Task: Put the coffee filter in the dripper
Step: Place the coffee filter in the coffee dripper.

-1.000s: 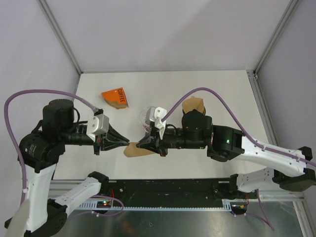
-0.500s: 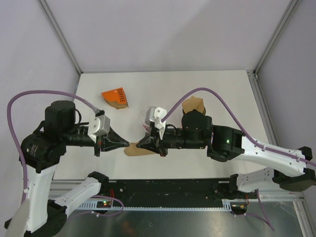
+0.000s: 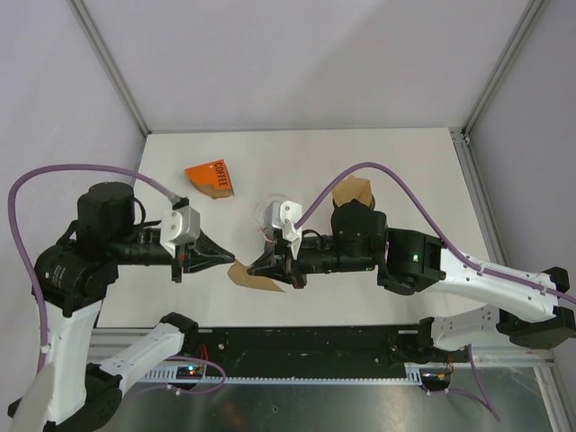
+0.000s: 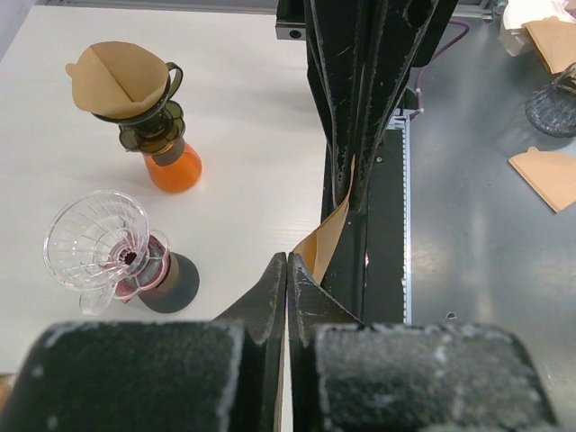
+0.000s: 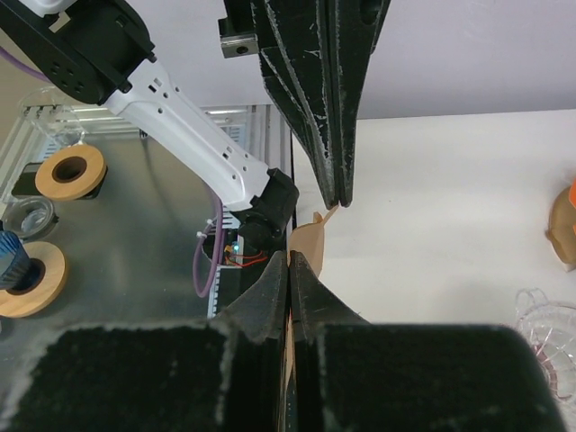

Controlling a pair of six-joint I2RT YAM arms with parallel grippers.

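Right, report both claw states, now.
Left claw: closed; the coffee filter reaches its tips, but a pinch cannot be told.
Right claw: closed on the coffee filter.

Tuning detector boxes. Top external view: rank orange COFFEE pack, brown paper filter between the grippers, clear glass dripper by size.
1-2. orange wedge-shaped COFFEE pack and brown paper filter: alike, unranked.
3. clear glass dripper: smallest showing, though partly hidden.

Right gripper (image 5: 289, 263) clamping brown coffee filter (image 5: 312, 239) at lower centre, jaws pressed together. Left gripper (image 5: 337, 202) reaching down from above, likewise closed, nipping the filter's top corner. Clear dripper (image 5: 551, 326) sitting lower right on white table (image 5: 450, 180).
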